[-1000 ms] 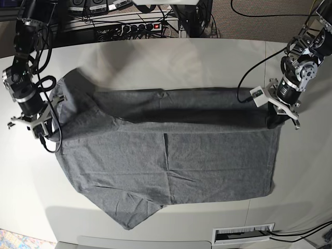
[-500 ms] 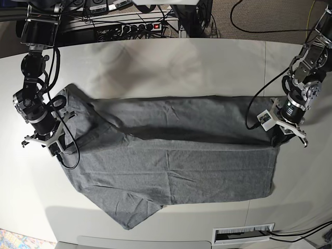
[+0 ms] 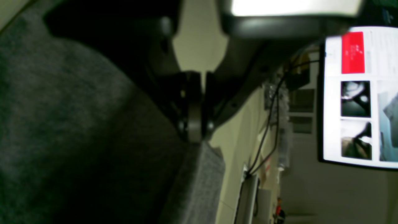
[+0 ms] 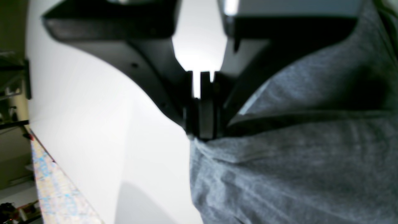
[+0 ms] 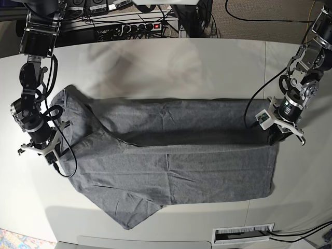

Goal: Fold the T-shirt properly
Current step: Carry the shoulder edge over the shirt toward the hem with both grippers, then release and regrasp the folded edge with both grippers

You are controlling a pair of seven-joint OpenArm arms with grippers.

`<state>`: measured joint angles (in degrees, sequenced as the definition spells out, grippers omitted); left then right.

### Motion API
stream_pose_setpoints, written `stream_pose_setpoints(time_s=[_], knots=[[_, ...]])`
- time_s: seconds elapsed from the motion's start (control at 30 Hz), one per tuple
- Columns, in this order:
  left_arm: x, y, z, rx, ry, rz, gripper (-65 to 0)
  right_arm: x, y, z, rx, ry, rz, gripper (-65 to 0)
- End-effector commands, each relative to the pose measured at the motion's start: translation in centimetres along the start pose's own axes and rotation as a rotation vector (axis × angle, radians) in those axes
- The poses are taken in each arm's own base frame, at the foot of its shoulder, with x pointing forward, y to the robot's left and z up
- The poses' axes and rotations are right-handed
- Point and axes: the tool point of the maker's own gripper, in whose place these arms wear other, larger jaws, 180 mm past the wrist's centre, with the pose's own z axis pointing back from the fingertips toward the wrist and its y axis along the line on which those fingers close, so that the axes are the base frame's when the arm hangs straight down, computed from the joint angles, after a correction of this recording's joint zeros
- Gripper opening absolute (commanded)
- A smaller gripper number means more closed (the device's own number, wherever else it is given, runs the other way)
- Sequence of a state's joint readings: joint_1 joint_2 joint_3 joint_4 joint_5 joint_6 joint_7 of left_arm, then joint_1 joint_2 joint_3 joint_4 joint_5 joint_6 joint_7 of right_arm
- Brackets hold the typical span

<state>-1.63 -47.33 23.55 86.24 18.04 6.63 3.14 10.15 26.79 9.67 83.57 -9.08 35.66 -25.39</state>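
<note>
The heather-grey T-shirt [image 5: 171,155] lies across the table, its far half doubled over toward the near side with a shadowed fold along the middle. On the right of the base view, my left gripper [image 5: 278,137] pinches the shirt's right corner. The left wrist view shows its fingers [image 3: 195,133] closed together on the fabric edge [image 3: 199,174]. On the left of the base view, my right gripper [image 5: 50,153] holds the shirt near the sleeve. In the right wrist view its pads [image 4: 202,132] are pressed together on the cloth [image 4: 295,161].
The pale table [image 5: 181,57] shows bare surface behind the shirt and at both sides. A power strip and cables [image 5: 137,27] run beyond the far edge. A white slotted panel [image 5: 244,234] sits at the near edge. A lit monitor [image 3: 360,93] stands off the table.
Both grippers have moved toward the near side and lower, drawing the shirt's far edge with them. The doubled layer now covers more of the lower layer.
</note>
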Motion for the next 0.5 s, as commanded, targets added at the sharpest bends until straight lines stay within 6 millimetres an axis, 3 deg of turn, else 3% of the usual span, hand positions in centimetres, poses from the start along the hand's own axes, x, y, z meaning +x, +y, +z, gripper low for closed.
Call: stream_pose_setpoints(time_s=[0.0, 0.07, 0.17, 0.23, 0.47], knots=[[0.0, 2.1, 0.0, 0.049, -0.008, -0.004, -65.0, 1.1, -2.2, 0.4, -0.051, -0.033, 0.009, -65.0], [0.0, 2.0, -0.1, 0.044, -0.007, 0.012, -65.0, 0.8, -2.2, 0.3, -0.055, -0.018, 0.021, -54.1], [0.0, 1.8, -0.1, 0.032, -0.006, 0.012, -49.8, 0.4, -2.5, 0.3, -0.069, 0.004, 0.046, -39.4], [0.0, 1.0, -0.1, -0.011, -0.006, 0.008, -44.6, 0.2, -2.5, 0.3, -0.069, 0.020, 0.044, -38.8], [0.5, -2.1, 0.3, -0.187, -0.021, 0.100, -46.6, -1.6, -1.2, 0.6, 0.000, 0.130, -0.088, -39.1]])
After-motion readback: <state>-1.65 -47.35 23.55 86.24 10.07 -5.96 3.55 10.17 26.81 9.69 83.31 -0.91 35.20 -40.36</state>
